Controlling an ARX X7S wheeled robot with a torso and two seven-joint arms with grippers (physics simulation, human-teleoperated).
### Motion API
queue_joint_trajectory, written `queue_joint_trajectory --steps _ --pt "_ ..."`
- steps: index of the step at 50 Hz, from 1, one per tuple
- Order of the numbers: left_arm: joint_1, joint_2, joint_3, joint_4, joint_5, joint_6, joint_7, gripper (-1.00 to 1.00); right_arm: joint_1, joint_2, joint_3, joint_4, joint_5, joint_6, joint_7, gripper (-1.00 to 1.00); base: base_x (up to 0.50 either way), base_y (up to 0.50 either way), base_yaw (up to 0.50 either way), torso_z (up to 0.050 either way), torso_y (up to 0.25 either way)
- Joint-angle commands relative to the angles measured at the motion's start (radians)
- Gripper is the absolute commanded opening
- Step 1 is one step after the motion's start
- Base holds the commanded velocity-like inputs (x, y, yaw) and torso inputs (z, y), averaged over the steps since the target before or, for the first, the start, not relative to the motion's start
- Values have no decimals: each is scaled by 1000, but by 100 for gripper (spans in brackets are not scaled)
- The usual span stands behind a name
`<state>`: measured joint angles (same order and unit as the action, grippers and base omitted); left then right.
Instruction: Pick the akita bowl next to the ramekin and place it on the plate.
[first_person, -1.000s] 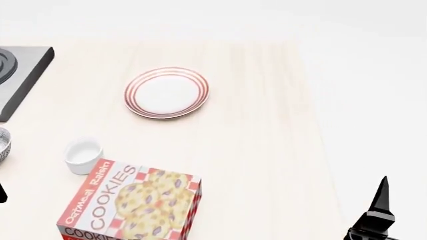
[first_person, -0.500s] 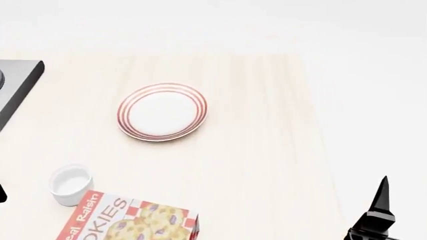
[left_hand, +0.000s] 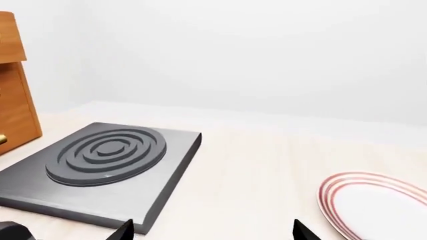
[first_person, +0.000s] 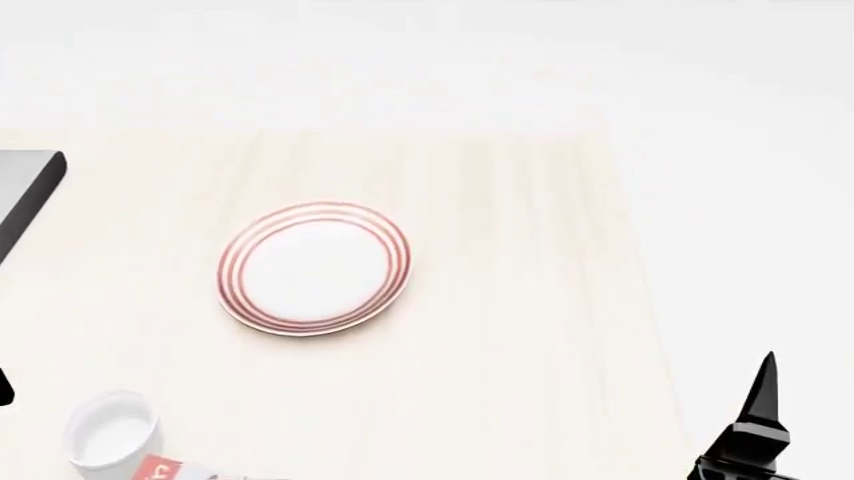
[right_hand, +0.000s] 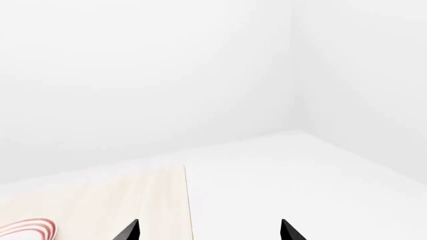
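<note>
Head view: plate (first_person: 315, 267) bare, ramekin (first_person: 112, 432) near | akita bowl unseen | both pincers spread, holding nothing | find bowl beside ramekin first

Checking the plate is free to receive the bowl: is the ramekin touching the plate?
Apart. The head view shows bare wood between the ramekin, near the bottom left, and the plate, which sits alone mid-table.

The right gripper (first_person: 750, 425) sits low at about one to two o'clock from the robot's head, dark fingers pointing up and away, spread apart and holding nothing. The left gripper (left_hand: 210, 231) is likewise spread, empty.
</note>
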<state>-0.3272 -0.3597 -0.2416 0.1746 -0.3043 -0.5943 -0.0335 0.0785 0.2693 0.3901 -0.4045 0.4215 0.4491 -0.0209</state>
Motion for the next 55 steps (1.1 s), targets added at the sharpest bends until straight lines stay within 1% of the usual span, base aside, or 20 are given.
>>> queue_joint_trajectory --steps 1,36,47,50,52,55 --pt "0 -1 2 -8 -1 8 -1 100 0 4 -3 3 2 -3 3 100 230 0 0 0 0" --pt "0 -8 6 5 -13 -5 -11 100 -3 13 -9 5 14 -4 17 100 231 0 0 0 0" --pt "-3 -7 -7 10 -29 -11 -14 100 -10 17 -15 2 14 -6 19 100 19 0 0 0 0" --pt "-43 -17 -10 33 -46 -65 -25 100 -11 17 -19 5 11 -10 19 100 0 0 0 0 0" --pt "-87 -35 12 56 -44 -103 -30 100 -12 17 -17 2 16 -8 20 100 0 0 0 0 0" --pt "-205 -54 43 74 -59 -208 -47 100 -10 18 -20 12 12 -16 17 100 0 0 0 0 0"
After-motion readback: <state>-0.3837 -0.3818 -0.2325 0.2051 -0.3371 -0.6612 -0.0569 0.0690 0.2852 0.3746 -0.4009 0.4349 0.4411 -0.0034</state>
